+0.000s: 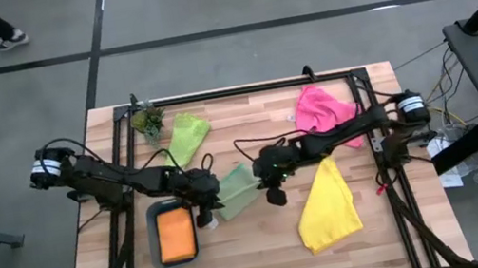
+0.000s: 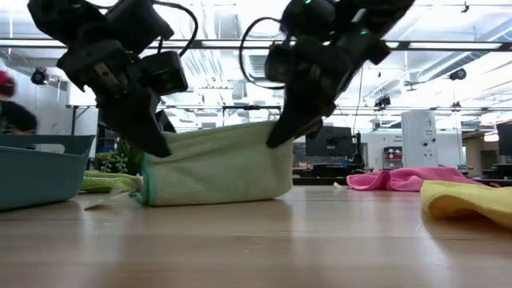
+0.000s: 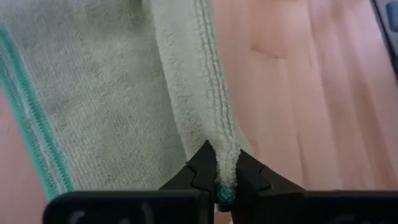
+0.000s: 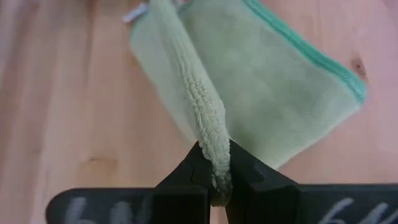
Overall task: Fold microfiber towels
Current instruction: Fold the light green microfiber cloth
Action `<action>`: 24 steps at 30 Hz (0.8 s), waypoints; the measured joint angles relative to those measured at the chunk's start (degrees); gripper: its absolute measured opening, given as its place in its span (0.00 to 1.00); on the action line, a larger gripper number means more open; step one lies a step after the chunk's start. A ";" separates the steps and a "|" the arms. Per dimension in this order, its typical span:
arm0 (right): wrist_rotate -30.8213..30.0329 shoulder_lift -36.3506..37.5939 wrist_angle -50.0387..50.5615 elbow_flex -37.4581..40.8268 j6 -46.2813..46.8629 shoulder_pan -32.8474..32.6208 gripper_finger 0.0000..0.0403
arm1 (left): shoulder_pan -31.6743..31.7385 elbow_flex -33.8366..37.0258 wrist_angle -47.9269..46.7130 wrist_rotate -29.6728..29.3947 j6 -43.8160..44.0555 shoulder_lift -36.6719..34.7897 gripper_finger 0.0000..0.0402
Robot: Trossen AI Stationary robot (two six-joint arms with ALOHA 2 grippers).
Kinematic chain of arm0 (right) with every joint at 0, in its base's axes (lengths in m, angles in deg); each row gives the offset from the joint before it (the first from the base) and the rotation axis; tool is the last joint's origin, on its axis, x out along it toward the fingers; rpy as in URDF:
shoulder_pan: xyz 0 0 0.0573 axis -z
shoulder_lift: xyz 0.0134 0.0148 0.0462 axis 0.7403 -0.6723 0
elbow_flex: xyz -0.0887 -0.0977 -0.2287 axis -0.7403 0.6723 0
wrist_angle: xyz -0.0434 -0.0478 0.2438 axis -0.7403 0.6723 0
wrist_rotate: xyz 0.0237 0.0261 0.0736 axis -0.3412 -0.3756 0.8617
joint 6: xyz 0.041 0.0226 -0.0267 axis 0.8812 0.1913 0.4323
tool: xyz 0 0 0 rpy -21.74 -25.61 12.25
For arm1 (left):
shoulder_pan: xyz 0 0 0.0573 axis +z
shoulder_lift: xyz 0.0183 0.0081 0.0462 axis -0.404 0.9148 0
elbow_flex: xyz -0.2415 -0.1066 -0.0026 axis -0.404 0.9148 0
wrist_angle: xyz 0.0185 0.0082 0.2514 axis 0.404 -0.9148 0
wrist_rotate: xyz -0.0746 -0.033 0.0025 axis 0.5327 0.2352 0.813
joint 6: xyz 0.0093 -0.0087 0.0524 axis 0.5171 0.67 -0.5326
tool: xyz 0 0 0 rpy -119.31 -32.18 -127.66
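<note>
A pale sage green towel (image 1: 236, 190) with a teal hem is held between both grippers at the table's middle. In the low view it (image 2: 220, 164) hangs as a sheet, and its lower fold rests on the wood. My left gripper (image 1: 204, 216) is shut on its left end and my right gripper (image 1: 275, 196) on its right end. An orange towel (image 1: 175, 234) lies folded in the teal tray (image 1: 155, 248). A lime green towel (image 1: 186, 135), a pink towel (image 1: 321, 106) and a yellow towel (image 1: 329, 204) lie loose on the table. My left gripper pinches a bunched corner of the towel's upper edge (image 3: 222, 163) between its two fingers, slanting down from the table's left. Several layers seem gathered there. The cloth hangs below, its bottom on the table. My right gripper pinches a folded ridge of the towel's upper edge (image 4: 214, 158) between its two fingers, slanting down from the table's right. The towel hangs below the fingers, with its lower fold (image 2: 216, 198) on the table.
A small potted plant (image 1: 149, 121) stands at the far left, beside the lime green towel. The teal tray sits close to my left gripper on its near side. The yellow towel lies just near-right of my right gripper. Bare wood shows at the near middle.
</note>
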 joint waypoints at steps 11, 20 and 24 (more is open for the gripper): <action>0.20 -4.11 5.50 -7.87 -1.45 3.75 0.02 | 0.29 0.53 -3.76 -1.05 1.38 -1.92 0.02; 0.02 -4.12 4.41 -8.51 -3.64 3.79 0.02 | 0.26 0.64 -10.23 -2.91 5.25 -8.60 0.02; -0.50 -4.12 4.73 -9.67 -4.51 3.83 0.02 | 0.26 0.69 -12.88 -6.03 5.44 -11.45 0.03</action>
